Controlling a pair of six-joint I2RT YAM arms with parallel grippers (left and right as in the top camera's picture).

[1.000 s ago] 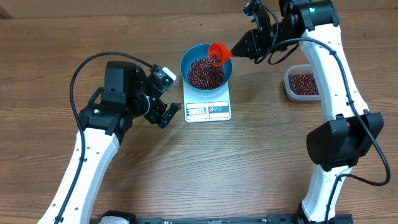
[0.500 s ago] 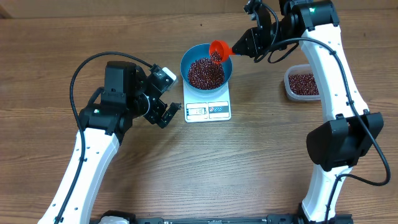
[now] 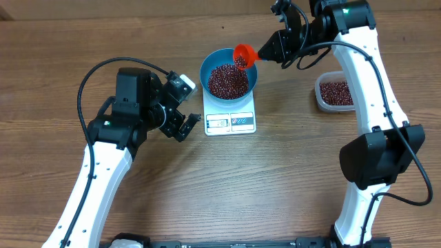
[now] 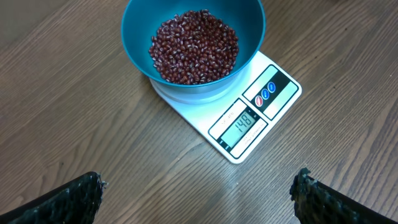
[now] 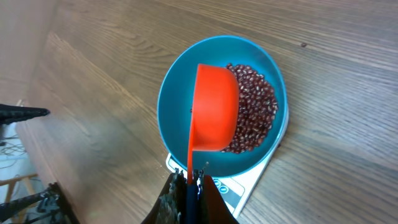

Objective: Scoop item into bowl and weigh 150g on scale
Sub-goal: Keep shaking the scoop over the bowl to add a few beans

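The blue bowl (image 3: 229, 74) sits on the white scale (image 3: 230, 121) and holds a heap of red-brown beans (image 3: 228, 80). The scale display (image 4: 242, 122) reads 148. My right gripper (image 3: 265, 53) is shut on the handle of a red scoop (image 3: 243, 56), which tilts over the bowl's right rim with beans at its lip. In the right wrist view the scoop (image 5: 212, 117) covers the left part of the beans (image 5: 256, 118), its handle clamped in my gripper (image 5: 191, 177). My left gripper (image 3: 185, 125) stands open left of the scale, with bare table between its fingertips (image 4: 84, 190).
A clear plastic tub (image 3: 335, 92) with more beans stands at the right, behind the right arm. The left arm (image 3: 120, 134) lies over the table's left half, and its cable loops above it.
The scoop has shifted slightly over the bowl's right rim. The left arm has not moved.
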